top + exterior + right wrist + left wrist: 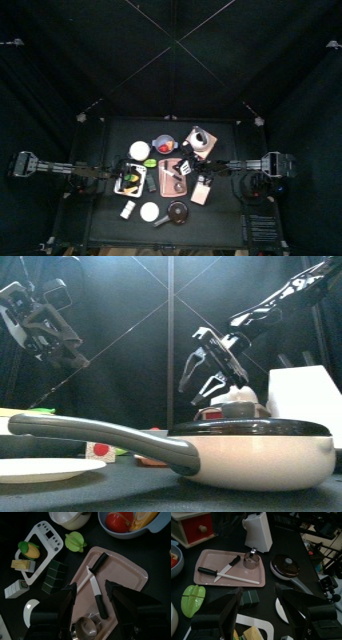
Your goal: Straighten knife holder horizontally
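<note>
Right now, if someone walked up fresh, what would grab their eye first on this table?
Probably the big cream saucepan with its long grey handle, filling the front view at the table's front edge. Next, the pinkish tray mid-table, holding two black-handled knives and a small metal cup. Both hands, left hand and right hand, hang open above the clutter, holding nothing.

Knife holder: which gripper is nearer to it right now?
Right. The right gripper hangs open close beside the knife holder. The left gripper, also open, is across the board, on the table's left side.
</note>
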